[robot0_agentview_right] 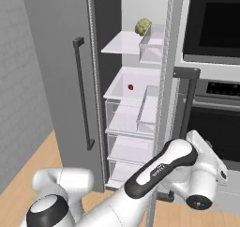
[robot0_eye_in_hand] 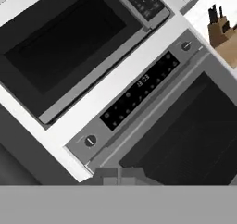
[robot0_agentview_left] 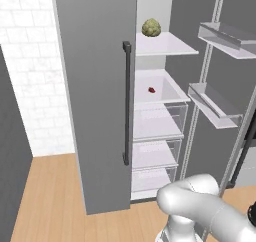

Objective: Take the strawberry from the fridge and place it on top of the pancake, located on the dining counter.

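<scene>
The fridge [robot0_agentview_left: 95, 86] [robot0_agentview_right: 56, 71] has its right door swung open, baring white shelves. The strawberry [robot0_agentview_left: 151, 90] [robot0_agentview_right: 131, 87], a tiny dark-red berry, lies on the second white shelf, below the shelf with the pale-green lumpy ball [robot0_agentview_left: 151, 27] [robot0_agentview_right: 143, 26]. My gripper [robot0_eye_in_hand: 121, 176] is shut with nothing in it. It is low and to the right of the fridge and faces the black-glass oven, well away from the berry. The pancake and the dining counter are out of view.
The open fridge door [robot0_agentview_left: 220, 101] carries clear bins and stands between the shelves and my arm. A black-glass wall oven [robot0_agentview_right: 215, 24] with a control panel [robot0_eye_in_hand: 139, 86] is right of the fridge. A knife block [robot0_eye_in_hand: 221, 33] sits beyond. Clear drawers [robot0_agentview_left: 155, 121] fill the lower fridge.
</scene>
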